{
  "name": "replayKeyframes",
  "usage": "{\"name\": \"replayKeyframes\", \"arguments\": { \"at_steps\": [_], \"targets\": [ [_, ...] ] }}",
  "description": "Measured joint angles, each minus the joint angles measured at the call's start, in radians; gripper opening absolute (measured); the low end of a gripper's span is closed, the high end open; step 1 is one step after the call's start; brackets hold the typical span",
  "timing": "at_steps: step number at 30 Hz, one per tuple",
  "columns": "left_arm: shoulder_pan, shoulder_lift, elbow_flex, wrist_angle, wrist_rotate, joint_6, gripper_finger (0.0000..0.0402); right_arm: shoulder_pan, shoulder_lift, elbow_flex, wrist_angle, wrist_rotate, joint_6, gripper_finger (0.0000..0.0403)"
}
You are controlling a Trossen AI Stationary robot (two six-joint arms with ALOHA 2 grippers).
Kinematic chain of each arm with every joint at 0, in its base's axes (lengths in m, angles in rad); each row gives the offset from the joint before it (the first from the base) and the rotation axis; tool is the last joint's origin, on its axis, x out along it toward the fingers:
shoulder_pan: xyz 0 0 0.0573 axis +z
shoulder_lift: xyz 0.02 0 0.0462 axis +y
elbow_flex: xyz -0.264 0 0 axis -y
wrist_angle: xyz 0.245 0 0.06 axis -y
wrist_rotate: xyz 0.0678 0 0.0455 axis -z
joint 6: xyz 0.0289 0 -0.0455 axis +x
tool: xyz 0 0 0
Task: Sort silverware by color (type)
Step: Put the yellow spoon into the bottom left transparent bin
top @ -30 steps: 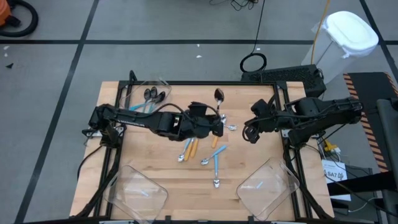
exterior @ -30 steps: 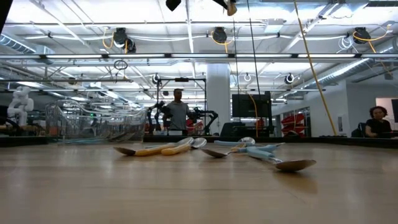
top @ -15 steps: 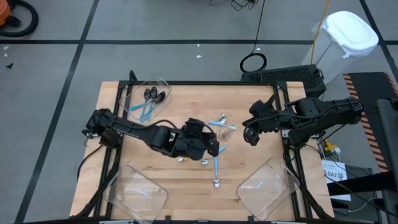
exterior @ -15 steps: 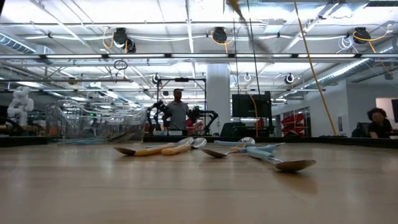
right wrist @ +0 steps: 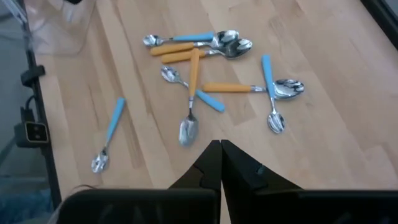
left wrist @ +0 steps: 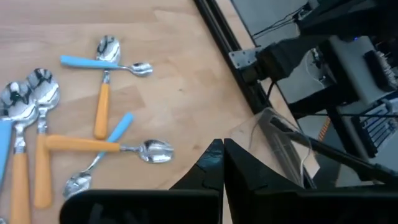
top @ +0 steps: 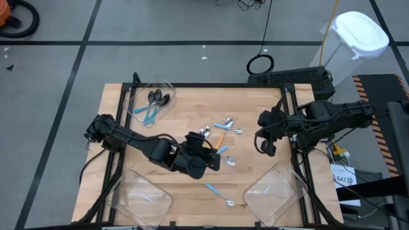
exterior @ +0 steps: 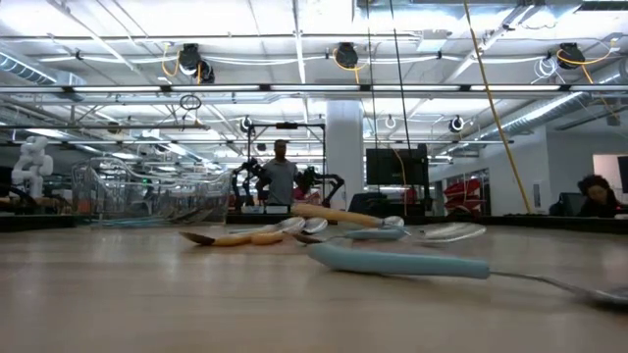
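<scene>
— On the table (top: 128, 115), can you read any words?

— No. Small print on a tag at the right side is too tiny to read.

— What else is around?

— Three clear bins. The far-left bin (top: 148, 102) holds dark spoons (top: 155, 97) with blue handles. The near-left bin (top: 142, 195) and near-right bin (top: 273, 191) each show a bit of blue inside. A white bucket (top: 358, 35) stands on the floor past the table. In the low view, a person (exterior: 281, 176) stands far back in the room.

— Where are the spoons?

— Most lie in a pile (right wrist: 211, 68) in the middle of the table, silver bowls with orange or blue handles, some crossing each other. One blue spoon (top: 219, 195) lies alone, nearer the front edge, between the two near bins.

— And the grippers?

— The left gripper (top: 211, 160) is just beside the pile, on its front side. Its fingers (left wrist: 214, 165) are pressed together with nothing between them. The right gripper (top: 265, 145) hangs by the right edge, well apart from the pile, and it is clenched too, on nothing.

— Does anything block the spoons?

— The left arm covers part of the pile from above.
</scene>
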Motion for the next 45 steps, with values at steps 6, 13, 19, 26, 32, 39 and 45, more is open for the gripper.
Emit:
{"name": "replayKeyframes", "arguments": {
  "at_steps": [6,13,19,26,32,39,45],
  "targets": [
    [0.000,0.000,0.000,-0.019,0.023,0.008,0.0004,0.000,-0.008,0.000,-0.007,-0.015,-0.042,0.0000],
    [0.051,0.006,0.000,-0.099,0.254,0.130,0.0005,0.010,-0.021,0.000,-0.007,-0.136,-0.030,0.0000],
    [0.090,0.008,0.000,-0.114,0.403,0.370,0.0047,0.047,-0.037,0.000,-0.006,-0.159,0.021,0.0000],
    [0.133,0.088,0.000,-0.141,0.509,0.731,0.0132,0.083,-0.042,0.000,-0.006,-0.152,0.051,0.0000],
    [0.132,0.184,0.000,-0.130,0.563,0.918,0.0156,0.089,-0.043,0.000,-0.007,-0.154,0.100,0.0000],
    [0.149,0.266,-0.001,-0.144,0.660,1.022,0.0157,0.089,-0.043,0.000,-0.010,-0.158,0.133,0.0000],
    [0.149,0.270,-0.001,-0.149,0.646,1.083,0.0157,0.089,-0.042,0.000,-0.015,-0.157,0.098,0.0000]
  ]
}}
